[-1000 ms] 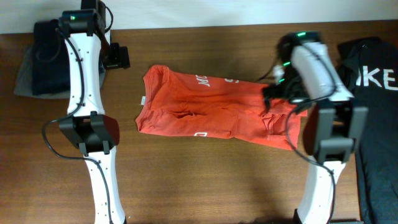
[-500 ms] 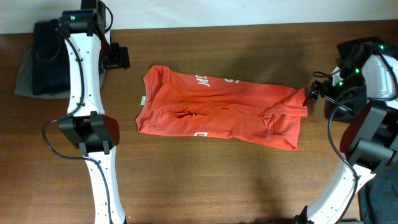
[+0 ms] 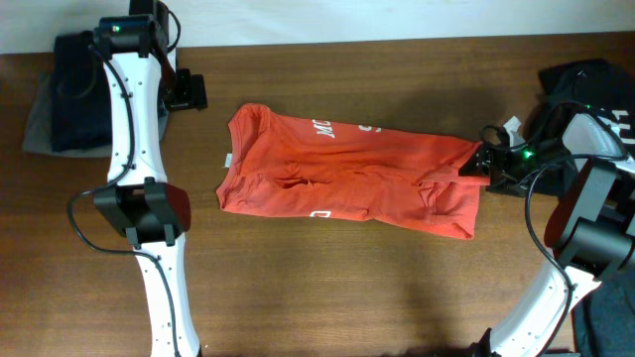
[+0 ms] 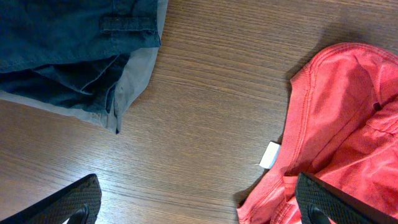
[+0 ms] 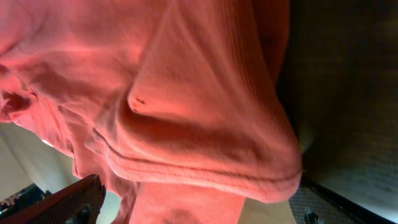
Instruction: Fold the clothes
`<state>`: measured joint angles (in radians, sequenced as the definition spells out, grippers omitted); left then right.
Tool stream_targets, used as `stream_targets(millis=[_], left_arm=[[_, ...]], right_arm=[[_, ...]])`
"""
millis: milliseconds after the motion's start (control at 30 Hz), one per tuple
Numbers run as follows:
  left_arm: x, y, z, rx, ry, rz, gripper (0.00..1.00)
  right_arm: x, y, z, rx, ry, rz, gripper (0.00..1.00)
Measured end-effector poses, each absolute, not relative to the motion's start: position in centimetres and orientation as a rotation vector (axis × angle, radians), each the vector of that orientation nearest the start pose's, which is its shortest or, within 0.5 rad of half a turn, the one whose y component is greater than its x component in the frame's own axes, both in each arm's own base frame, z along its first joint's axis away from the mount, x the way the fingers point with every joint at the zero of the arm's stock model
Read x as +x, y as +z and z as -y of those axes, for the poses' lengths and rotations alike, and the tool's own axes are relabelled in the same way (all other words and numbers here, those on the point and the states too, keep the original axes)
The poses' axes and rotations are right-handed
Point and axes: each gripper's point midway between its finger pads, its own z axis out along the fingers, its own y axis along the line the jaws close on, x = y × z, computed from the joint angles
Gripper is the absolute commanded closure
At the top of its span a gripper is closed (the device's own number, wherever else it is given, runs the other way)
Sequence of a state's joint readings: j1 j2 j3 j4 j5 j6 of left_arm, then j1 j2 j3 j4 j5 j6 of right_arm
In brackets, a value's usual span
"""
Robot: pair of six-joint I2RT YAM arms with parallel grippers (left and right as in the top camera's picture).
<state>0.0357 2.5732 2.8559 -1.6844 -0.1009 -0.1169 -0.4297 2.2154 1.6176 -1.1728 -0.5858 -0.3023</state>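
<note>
The orange-red T-shirt [image 3: 347, 174] is lying flat near the middle of the table [image 3: 327, 297], forming a long, wrinkled band running along the table's length. Its collar [image 4: 300, 115] is pointing toward the table's left end, with a small white label [image 4: 270, 155] showing. White lettering [image 3: 319, 128] is showing along the far edge. The right end is bunching up.

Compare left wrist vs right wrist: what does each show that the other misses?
Left wrist only: a dark blue garment at top left, and a ribbed edge of the orange-red T-shirt with a small white tag beside it.
Right wrist only: a close view of a bunched fold with a stitched hem, filling most of the frame.
Both: the same T-shirt, and each arm's own open jaws, left end effector and right end effector, fingers at the bottom corners, nothing clamped.
</note>
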Motion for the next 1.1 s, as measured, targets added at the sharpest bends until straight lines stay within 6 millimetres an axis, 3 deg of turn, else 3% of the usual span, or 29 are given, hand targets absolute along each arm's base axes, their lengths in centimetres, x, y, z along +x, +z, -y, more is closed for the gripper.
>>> stream_targets(millis=[133, 333, 733, 1100], left_arm=[[50.1, 14.0, -3.5, -0.239, 0.139, -2.956, 0.01], [50.1, 14.0, -3.5, -0.239, 0.139, -2.956, 0.01], [50.1, 14.0, -3.5, -0.239, 0.14, -2.957, 0.01], [50.1, 14.0, -3.5, -0.239, 0.14, -2.958, 0.01]], right_arm=[[38.2, 2.3, 6.7, 0.249, 0.95, -2.919, 0.02], [39.1, 2.1, 6.9, 0.222, 0.927, -2.874, 0.18], [38.6, 1.9, 7.1, 0.363, 0.924, -2.921, 0.96], [41.9, 6.4, 7.3, 0.411, 0.958, -2.827, 0.96]])
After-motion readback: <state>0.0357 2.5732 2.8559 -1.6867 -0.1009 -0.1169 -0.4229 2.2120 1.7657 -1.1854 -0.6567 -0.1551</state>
